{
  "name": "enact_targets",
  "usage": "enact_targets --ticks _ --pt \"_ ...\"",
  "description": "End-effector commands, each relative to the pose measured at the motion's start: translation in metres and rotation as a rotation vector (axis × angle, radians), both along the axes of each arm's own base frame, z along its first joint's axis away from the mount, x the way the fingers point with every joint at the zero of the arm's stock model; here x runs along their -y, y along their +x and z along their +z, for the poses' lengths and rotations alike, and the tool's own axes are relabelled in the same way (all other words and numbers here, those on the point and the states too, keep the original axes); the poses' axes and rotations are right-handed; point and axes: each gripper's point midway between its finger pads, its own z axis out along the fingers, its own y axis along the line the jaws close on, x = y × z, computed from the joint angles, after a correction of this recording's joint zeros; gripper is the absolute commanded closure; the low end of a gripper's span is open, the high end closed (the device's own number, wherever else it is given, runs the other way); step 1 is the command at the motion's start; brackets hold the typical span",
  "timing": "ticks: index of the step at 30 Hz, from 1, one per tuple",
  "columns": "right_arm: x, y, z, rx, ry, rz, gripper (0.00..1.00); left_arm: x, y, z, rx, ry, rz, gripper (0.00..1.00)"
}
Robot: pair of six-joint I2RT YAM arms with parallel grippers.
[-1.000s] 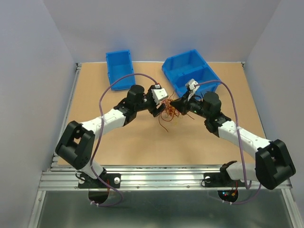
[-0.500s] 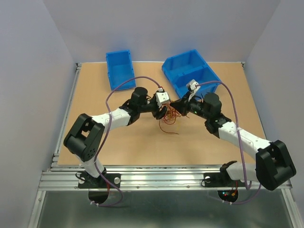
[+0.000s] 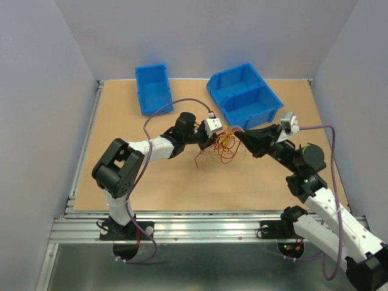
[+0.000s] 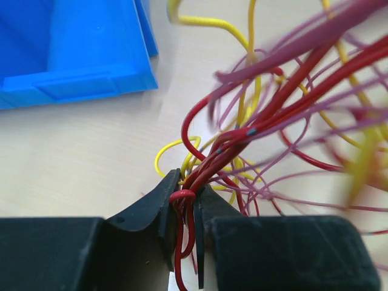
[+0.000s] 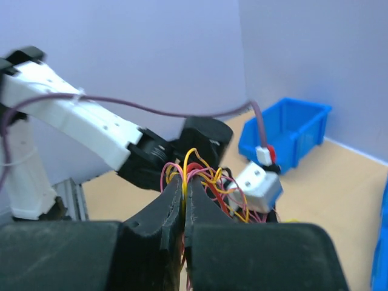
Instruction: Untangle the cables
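The pulling-apart step looks in hand: left fingers pinch red strands and right fingers pinch yellow ones of the cables, bunched mid-frame over the tabletop, so next likely calls for gently drawing apart.

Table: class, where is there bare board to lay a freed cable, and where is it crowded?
Bare: the near strip of table between the cables and the rail; the gap between the small bin and large bin; the left edge below the small bin. Crowded: the middle, where the left gripper and right gripper pinch the cables.
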Motion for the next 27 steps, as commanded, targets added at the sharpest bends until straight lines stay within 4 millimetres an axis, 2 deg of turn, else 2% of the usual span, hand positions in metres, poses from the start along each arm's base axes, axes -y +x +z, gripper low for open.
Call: enact_targets --ticks 1,2,3,5,6,7,8,9,10,12,13,14,15,16,17,20,21,22,23,24,25,26,27 --pt "0.011 -0.018 0.091 0.141 0.132 -0.003 1.00 -0.007 0.027 0.014 0.097 0.031 0.109 0.78" --pt "0.011 -0.019 0.107 0.154 0.140 -0.002 1.00 -0.008 0.033 0.015 0.109 0.040 0.137 0.83" --pt "0.014 -0.025 0.136 0.192 0.160 0.000 0.99 -0.011 0.038 0.010 0.109 0.055 0.165 0.92" --pt "0.011 -0.024 0.160 0.202 0.177 0.015 0.99 -0.020 0.051 0.006 0.136 0.091 0.237 1.00" --pt "0.016 -0.034 0.190 0.246 0.203 0.026 1.00 -0.023 0.055 0.005 0.141 0.100 0.258 1.00" --pt "0.010 -0.031 0.197 0.231 0.204 0.053 1.00 -0.029 0.062 0.005 0.153 0.117 0.300 1.00" --pt "0.017 -0.049 0.234 0.291 0.244 0.072 0.99 -0.033 0.066 0.001 0.152 0.131 0.327 1.00" --pt "0.018 -0.056 0.251 0.302 0.262 0.099 1.00 -0.039 0.072 -0.001 0.154 0.146 0.368 1.00" --pt "0.018 -0.058 0.266 0.309 0.274 0.109 0.99 -0.042 0.075 -0.001 0.150 0.144 0.377 1.00" --pt "0.012 -0.046 0.289 0.262 0.270 0.107 1.00 -0.057 0.091 -0.001 0.125 0.139 0.444 1.00" --pt "0.028 -0.073 0.335 0.351 0.316 0.107 0.99 -0.061 0.095 -0.001 0.108 0.131 0.448 1.00" --pt "0.030 -0.074 0.345 0.355 0.321 0.101 1.00 -0.071 0.107 0.003 0.089 0.115 0.472 1.00" --pt "0.031 -0.074 0.353 0.356 0.330 0.094 1.00 -0.075 0.111 0.000 0.047 0.099 0.487 1.00" --pt "0.038 -0.078 0.367 0.371 0.365 0.079 1.00 -0.075 0.117 0.006 0.035 0.076 0.483 1.00" --pt "0.041 -0.081 0.372 0.379 0.379 0.074 1.00 -0.085 0.123 0.002 -0.005 0.071 0.504 1.00" --pt "0.055 -0.088 0.379 0.394 0.420 0.025 0.99 -0.088 0.125 0.009 -0.028 0.049 0.485 1.00" --pt "0.050 -0.074 0.363 0.352 0.404 0.009 1.00 -0.093 0.125 0.022 -0.012 0.033 0.494 1.00" --pt "0.053 -0.073 0.356 0.339 0.404 -0.011 0.99 -0.096 0.124 0.030 0.002 0.020 0.497 1.00" --pt "0.059 -0.080 0.346 0.343 0.397 -0.029 0.99 -0.100 0.118 0.033 0.003 0.014 0.493 1.00" --pt "0.049 -0.057 0.308 0.260 0.354 -0.047 0.99 -0.104 0.114 0.060 0.048 -0.021 0.495 1.00" --pt "0.047 -0.046 0.285 0.220 0.332 -0.071 0.99 -0.106 0.109 0.072 0.073 -0.031 0.484 1.00" --pt "0.054 -0.057 0.272 0.222 0.330 -0.083 0.96 -0.111 0.099 0.089 0.106 -0.041 0.480 1.00" --pt "0.042 -0.031 0.221 0.127 0.269 -0.106 0.93 -0.115 0.094 0.098 0.119 -0.046 0.484 1.00"
